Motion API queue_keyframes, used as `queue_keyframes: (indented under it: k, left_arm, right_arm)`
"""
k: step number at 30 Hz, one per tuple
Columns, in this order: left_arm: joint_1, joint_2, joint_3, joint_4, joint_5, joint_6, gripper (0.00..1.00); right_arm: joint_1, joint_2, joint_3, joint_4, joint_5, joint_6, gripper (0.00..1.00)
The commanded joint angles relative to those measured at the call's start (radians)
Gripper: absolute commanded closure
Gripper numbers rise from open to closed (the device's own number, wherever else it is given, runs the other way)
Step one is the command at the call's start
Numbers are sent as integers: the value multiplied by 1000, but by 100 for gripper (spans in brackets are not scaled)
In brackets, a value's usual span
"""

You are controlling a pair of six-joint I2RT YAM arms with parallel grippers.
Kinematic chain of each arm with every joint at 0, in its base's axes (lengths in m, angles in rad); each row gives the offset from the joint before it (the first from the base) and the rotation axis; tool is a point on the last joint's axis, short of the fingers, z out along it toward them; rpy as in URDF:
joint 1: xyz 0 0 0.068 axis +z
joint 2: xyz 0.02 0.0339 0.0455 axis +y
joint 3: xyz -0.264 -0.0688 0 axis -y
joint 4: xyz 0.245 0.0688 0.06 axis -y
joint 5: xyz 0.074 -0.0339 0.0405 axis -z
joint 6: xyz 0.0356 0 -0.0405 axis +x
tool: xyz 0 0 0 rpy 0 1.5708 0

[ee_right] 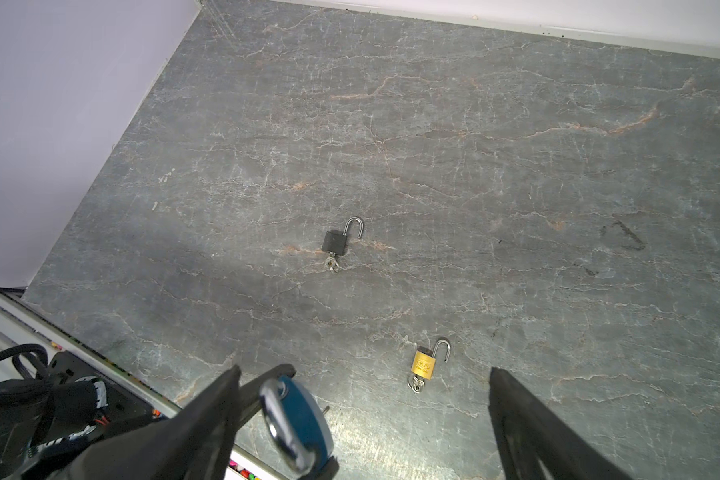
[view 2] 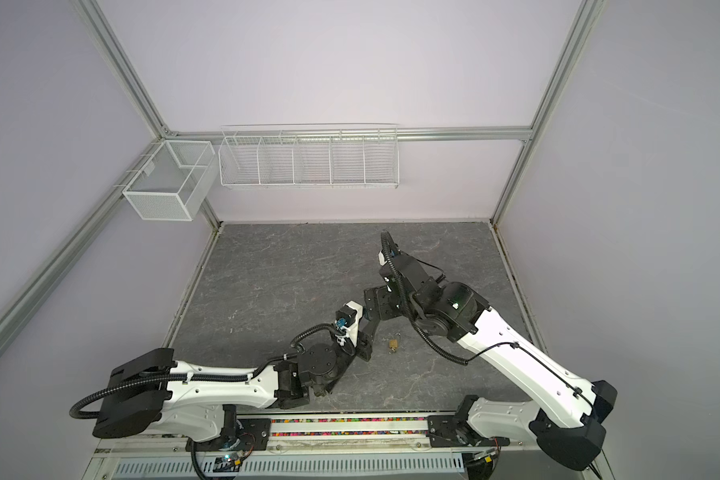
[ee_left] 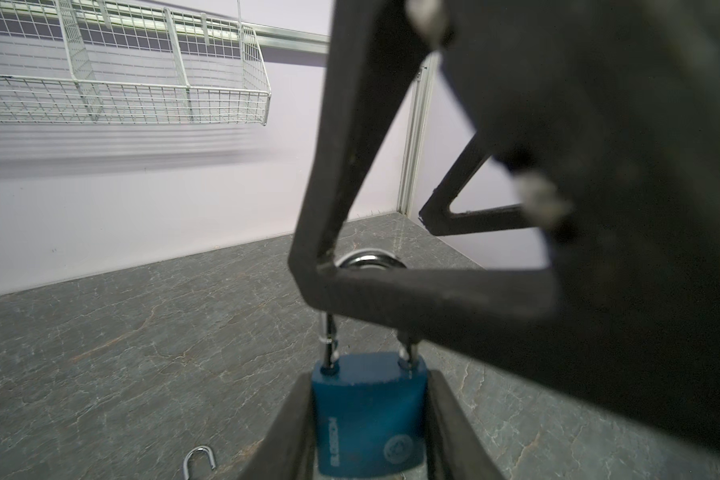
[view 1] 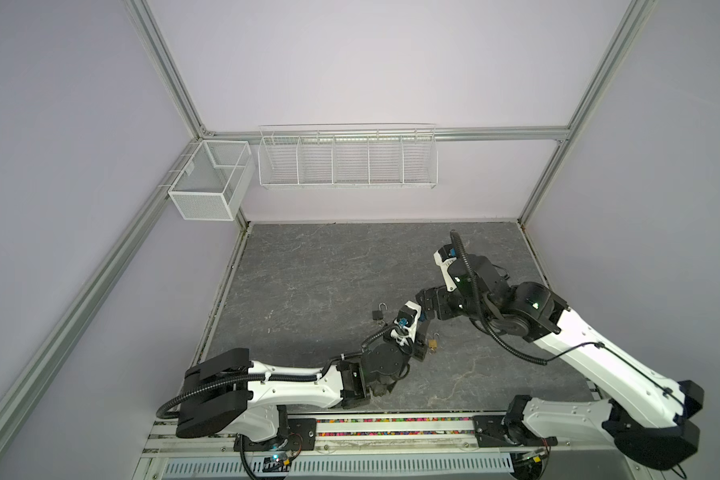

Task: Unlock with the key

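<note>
**Blue padlock clamped, no key in sight**

You have the blue padlock (ee_left: 368, 415) pinched by its body in the left hand (ee_left: 368, 399), above the bench (ee_right: 474, 145). Its shackle points up. Both shackle legs look seated, so I judge this one not yet unlocked.

Your right hand (ee_right: 362, 374) is spread wide and grips nothing. One of its fingers crosses the shackle in the left wrist view.

The black padlock (ee_right: 334, 242) and the brass padlock (ee_right: 424, 365) lie on the bench, shackles swung open and keys at their bases. Those two look done.

The blue lock is the step in hand. I cannot make out its key, and its keyway end is hidden between the left fingers.

Next, find that key, pinch it with the right hand and line it up with the keyway. Then turn it while the left hand holds firm. You may first need to expose the lock's base.
</note>
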Motion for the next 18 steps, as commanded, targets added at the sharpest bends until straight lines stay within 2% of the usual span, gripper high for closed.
queue_keyframes:
  k: [1, 14, 18]
  left_arm:
    - [-7, -5, 41, 26, -20, 18, 100]
    - [-6, -21, 20, 21, -55, 69, 100]
    - [-7, -35, 10, 20, -59, 90, 100]
  right_arm:
    - [-8, 20, 23, 16, 49, -10, 5]
    - [-27, 81, 85, -115, 119, -23, 5]
    - [-40, 82, 87, -136, 108, -26, 4]
